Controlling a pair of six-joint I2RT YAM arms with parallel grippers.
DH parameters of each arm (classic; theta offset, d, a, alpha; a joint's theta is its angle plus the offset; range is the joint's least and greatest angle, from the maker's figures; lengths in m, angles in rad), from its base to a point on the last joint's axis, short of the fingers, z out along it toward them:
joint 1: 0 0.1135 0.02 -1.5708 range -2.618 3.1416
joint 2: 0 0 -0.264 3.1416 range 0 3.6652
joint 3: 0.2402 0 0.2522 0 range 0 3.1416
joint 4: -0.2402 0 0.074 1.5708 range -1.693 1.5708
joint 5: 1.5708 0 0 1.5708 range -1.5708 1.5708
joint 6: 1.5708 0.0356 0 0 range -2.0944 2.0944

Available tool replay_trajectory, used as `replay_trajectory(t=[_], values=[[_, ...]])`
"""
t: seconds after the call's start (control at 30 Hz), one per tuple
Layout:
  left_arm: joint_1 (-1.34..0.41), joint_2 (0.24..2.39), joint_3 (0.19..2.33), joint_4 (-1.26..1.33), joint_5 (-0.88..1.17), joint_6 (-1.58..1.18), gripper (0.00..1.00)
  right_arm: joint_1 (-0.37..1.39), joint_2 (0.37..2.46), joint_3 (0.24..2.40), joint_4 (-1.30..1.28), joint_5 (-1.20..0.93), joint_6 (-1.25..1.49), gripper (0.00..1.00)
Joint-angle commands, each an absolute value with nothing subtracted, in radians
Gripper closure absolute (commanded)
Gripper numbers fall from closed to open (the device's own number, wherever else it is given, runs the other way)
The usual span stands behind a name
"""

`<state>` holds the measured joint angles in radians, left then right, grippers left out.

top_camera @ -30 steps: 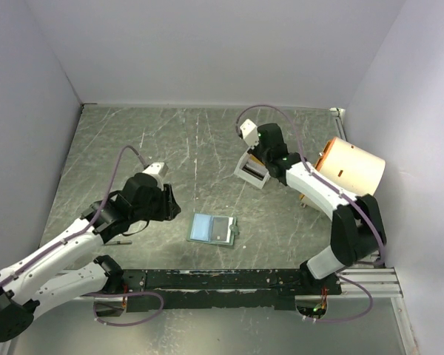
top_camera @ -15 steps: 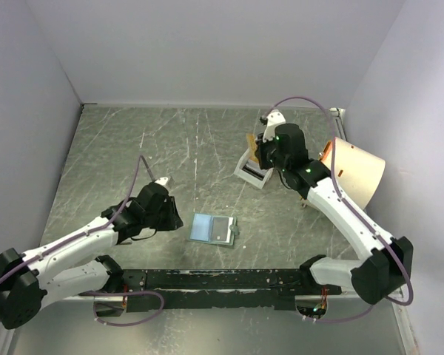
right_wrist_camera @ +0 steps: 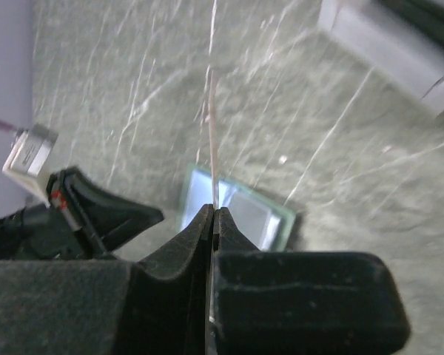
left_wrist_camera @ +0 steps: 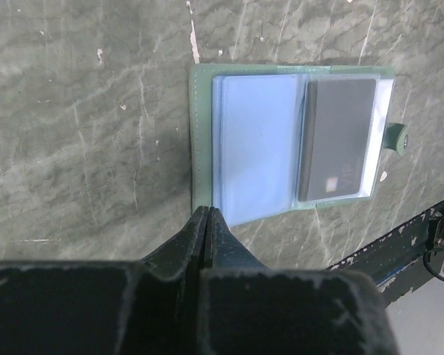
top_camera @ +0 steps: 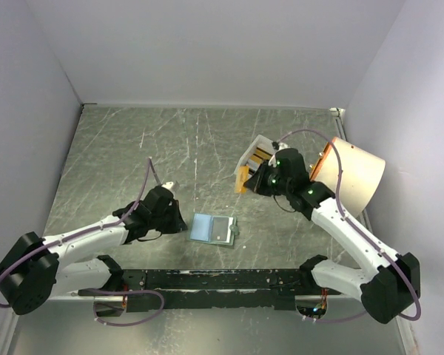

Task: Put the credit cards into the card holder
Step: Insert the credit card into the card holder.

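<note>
Card holder (top_camera: 212,229): lies open and flat on the table (top_camera: 133,148), pale blue sleeves facing up and the snap tab (left_wrist_camera: 397,139) on the side away from the left arm. One dark card (left_wrist_camera: 337,140) is seated in the sleeve on the tab side. The other sleeve shows only pale blue.

Left gripper (left_wrist_camera: 207,218): jaws fully together, the tips low at the card holder's corner opposite the tab. The wrist view is too close to confirm whether they nip the green edge or merely touch it.

Right gripper (top_camera: 250,180): jaws closed on an orange card (top_camera: 241,180), held clear above the table, beyond the card holder on its tab side. In the right wrist view the card (right_wrist_camera: 211,133) appears edge-on as a thin line, with the card holder below it.

White tray (top_camera: 269,141): sits further beyond the card holder than the held card and contains gold cards (top_camera: 263,155) standing on edge.

Cream cylinder (top_camera: 351,174): lies on its side, well apart from the card holder, past the tray.
</note>
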<state>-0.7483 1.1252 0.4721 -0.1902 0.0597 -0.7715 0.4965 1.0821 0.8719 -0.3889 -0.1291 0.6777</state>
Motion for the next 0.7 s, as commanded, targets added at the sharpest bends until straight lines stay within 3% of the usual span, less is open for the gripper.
replay_trajectory(t=[0.0, 0.27, 0.67], values=[[-0.750, 1.144, 0.447, -0.086, 0.104, -0.778, 0.93, 0.565, 1.070, 0.793, -0.300, -0.229, 0.855, 1.00], [-0.750, 1.170, 0.426, -0.096, 0.114, -0.793, 0.92, 0.795, 1.152, 0.726, -0.210, -0.139, 0.967, 1.00], [-0.753, 1.166, 0.378, -0.037, 0.201, -0.847, 0.91, 0.870, 1.275, 0.603, -0.070, -0.129, 1.028, 1.00]])
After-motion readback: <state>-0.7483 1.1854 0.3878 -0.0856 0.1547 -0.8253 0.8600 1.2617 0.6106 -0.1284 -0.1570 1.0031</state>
